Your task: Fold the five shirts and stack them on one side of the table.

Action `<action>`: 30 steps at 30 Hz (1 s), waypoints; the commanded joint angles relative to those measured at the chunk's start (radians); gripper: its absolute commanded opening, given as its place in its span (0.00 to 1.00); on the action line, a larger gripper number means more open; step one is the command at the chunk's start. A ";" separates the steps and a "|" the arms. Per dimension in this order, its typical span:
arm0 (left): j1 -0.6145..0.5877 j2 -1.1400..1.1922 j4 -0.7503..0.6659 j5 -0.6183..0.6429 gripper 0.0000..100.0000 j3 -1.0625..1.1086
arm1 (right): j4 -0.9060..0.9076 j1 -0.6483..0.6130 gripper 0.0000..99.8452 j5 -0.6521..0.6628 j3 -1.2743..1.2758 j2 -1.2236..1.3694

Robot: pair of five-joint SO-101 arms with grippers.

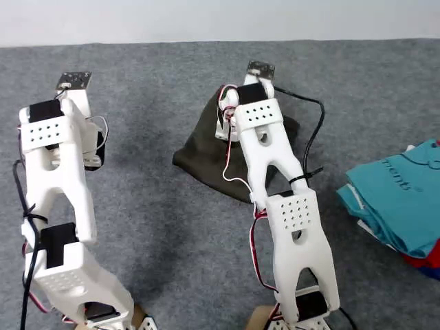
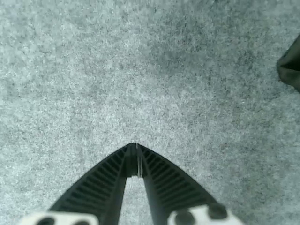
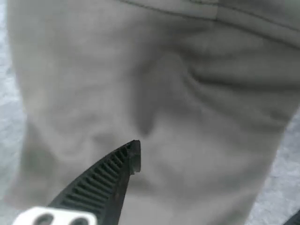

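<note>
A dark olive shirt (image 1: 206, 161) lies crumpled on the grey table near the middle. The right arm (image 1: 265, 137) stretches over it. In the right wrist view the shirt (image 3: 187, 70) spreads under my right gripper (image 3: 211, 187), which is open and hovers close above the cloth; one ribbed fingertip (image 3: 132, 152) shows against the fabric. My left gripper (image 2: 136, 146) is shut with nothing in it, over bare table to the left of the shirt. A corner of the olive shirt (image 2: 291, 68) shows at the edge of the left wrist view.
A stack of shirts sits at the table's right edge, with a teal one (image 1: 402, 199) on top and red (image 1: 427, 261) under it. The left arm (image 1: 58, 172) stands over bare grey table (image 1: 158, 234).
</note>
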 commanded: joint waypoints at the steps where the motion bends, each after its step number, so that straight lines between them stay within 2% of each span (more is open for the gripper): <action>1: -0.002 -0.063 -0.014 0.000 0.00 0.001 | -0.028 0.002 0.52 -0.018 -0.003 0.025; 5: -0.002 -0.063 -0.014 0.000 0.00 0.001 | -0.031 0.008 0.52 -0.069 -0.005 0.079; 7: -0.002 -0.063 -0.014 0.000 0.00 0.001 | -0.038 0.013 0.49 -0.089 -0.005 0.105; 9: -0.002 -0.063 -0.014 0.002 0.00 0.001 | -0.039 0.019 0.41 -0.100 -0.005 0.127; 16: -0.002 -0.063 -0.008 0.002 0.00 0.001 | -0.041 0.030 0.03 -0.092 -0.029 0.133; 17: -0.002 -0.063 -0.008 0.002 0.00 0.001 | -0.033 0.036 0.00 -0.092 -0.049 0.134; 20: -0.002 -0.064 -0.008 0.003 0.00 0.001 | -0.001 0.064 0.01 -0.083 -0.129 0.131; 30: 0.005 -0.064 0.066 0.005 0.00 -0.038 | 0.168 0.084 0.01 0.087 -0.609 0.131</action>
